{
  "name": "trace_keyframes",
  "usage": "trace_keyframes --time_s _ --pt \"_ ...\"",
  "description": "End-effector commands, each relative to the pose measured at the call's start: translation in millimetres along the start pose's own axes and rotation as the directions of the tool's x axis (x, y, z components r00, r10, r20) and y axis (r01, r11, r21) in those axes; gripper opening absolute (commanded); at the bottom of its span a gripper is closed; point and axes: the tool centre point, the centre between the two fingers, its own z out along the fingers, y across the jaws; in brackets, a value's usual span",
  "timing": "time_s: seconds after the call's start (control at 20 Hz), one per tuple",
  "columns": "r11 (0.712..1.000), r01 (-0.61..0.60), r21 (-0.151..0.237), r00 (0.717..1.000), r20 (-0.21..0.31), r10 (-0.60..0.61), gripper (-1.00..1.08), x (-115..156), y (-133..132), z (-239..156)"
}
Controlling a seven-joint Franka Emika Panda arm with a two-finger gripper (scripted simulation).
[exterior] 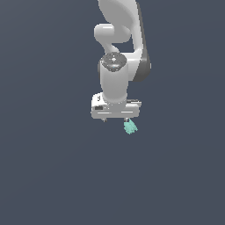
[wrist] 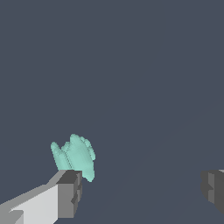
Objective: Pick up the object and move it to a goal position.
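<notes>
Tool (wrist: 142,188): jaws spread wide apart, gripping nothing.
Object (wrist: 75,155): teal lump just beside one fingertip (wrist: 69,193), outside the gap.

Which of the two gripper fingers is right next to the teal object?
In the wrist view, the finger with the pale body showing; the teal object sits right at its tip. The other finger stands far off with nothing near it, so the gripper is open.
</notes>
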Motion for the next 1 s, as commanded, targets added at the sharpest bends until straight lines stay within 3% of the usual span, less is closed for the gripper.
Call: trace_keyframes --time_s 0.0,0.45,0.95 --pt "1.0 0.0 0.0 1.0 0.0 0.0 1.0 0 0 0" --pt "1.0 0.003 0.03 1.0 -0.014 -0.002 1.0 7 -7 2" --pt "0.999 0.03 0.023 0.999 -0.014 -0.03 1.0 4 -12 8"
